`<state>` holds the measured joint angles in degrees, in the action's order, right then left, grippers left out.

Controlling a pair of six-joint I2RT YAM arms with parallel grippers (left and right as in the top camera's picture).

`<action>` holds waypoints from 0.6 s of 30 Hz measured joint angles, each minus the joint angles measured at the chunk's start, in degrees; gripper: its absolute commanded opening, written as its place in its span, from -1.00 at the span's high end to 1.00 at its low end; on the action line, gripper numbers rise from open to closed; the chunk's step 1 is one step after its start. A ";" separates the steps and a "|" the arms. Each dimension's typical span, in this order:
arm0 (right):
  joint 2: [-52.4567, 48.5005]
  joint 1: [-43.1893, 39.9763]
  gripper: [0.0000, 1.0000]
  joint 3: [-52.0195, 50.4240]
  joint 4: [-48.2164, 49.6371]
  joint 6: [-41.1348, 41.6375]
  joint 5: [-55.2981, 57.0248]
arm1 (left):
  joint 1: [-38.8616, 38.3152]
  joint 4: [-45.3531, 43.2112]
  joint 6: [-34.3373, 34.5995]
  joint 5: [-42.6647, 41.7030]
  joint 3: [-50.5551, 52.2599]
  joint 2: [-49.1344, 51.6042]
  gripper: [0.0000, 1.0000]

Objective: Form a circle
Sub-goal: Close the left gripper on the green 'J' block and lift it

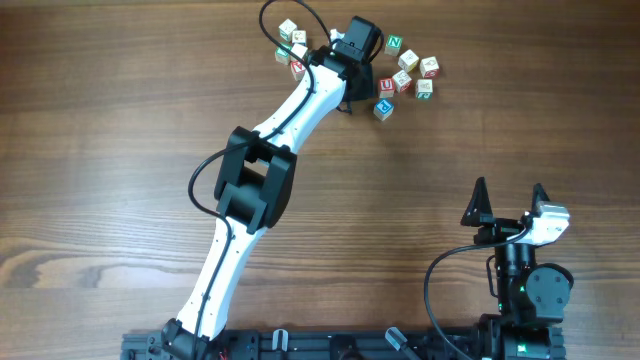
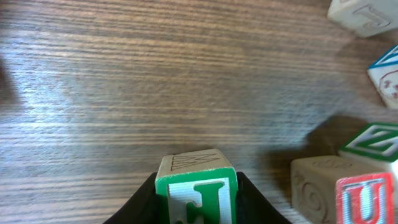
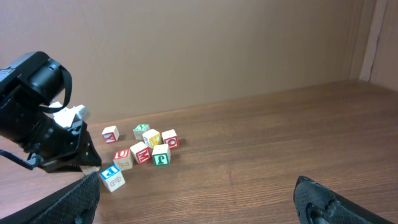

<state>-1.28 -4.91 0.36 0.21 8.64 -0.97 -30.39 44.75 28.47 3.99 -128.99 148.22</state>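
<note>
Wood cubes lie in two groups on the far side of the table (image 1: 120,150) in the overhead view. The circle (image 1: 299,38), as I judge it, is the small clump just left of the left gripper (image 1: 351,96); it is a clump, not a ring. A larger heap (image 1: 408,62) lies just right of that gripper, whose body hides whatever it holds. Legible here are a green "N" on the N cube (image 1: 394,43) and a red "U" on the U cube (image 1: 386,88).

From the left wrist, the fingers (image 2: 146,208) are clamped on a green cube (image 2: 196,186), one on each side. Its front shows a hooked green letter, probably "J"; the top face looks like "M" or "W", but I cannot tell which. The hold looks to be at the very tips, so the cube could twist or slip when lifted. Neighbours sit close on one side, the red "U" among them, and a sideways swing could knock them.

From the right wrist, the right gripper (image 3: 199,211) is spread wide, holds nothing, and is well apart from the cubes. A red "U" and a green "J" can be read in the heap. A hard set-down could scatter the clump. No brand shows.
</note>
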 measured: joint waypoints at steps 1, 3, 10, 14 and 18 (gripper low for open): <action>0.00 0.00 -1.00 0.00 0.00 0.00 0.00 | 0.00 0.90 -0.39 0.52 0.00 -0.22 0.43; 0.00 0.00 -1.00 0.00 0.00 0.00 0.00 | 0.02 4.00 -1.20 2.16 0.04 -0.83 0.43; 0.00 0.00 -1.00 0.00 0.00 0.00 0.00 | 0.02 17.18 -3.37 3.13 1.64 -12.26 0.53; 0.00 0.00 -0.99 0.00 0.00 0.00 0.00 | 0.02 29.90 -3.76 3.52 1.60 -20.52 0.56; 0.00 0.00 -1.00 0.00 0.00 0.00 0.00 | 1.44 38.53 -3.65 4.35 1.60 -23.34 0.67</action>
<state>-1.28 -4.91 0.36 0.21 8.64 -0.97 -28.95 83.29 24.82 8.34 -127.39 124.88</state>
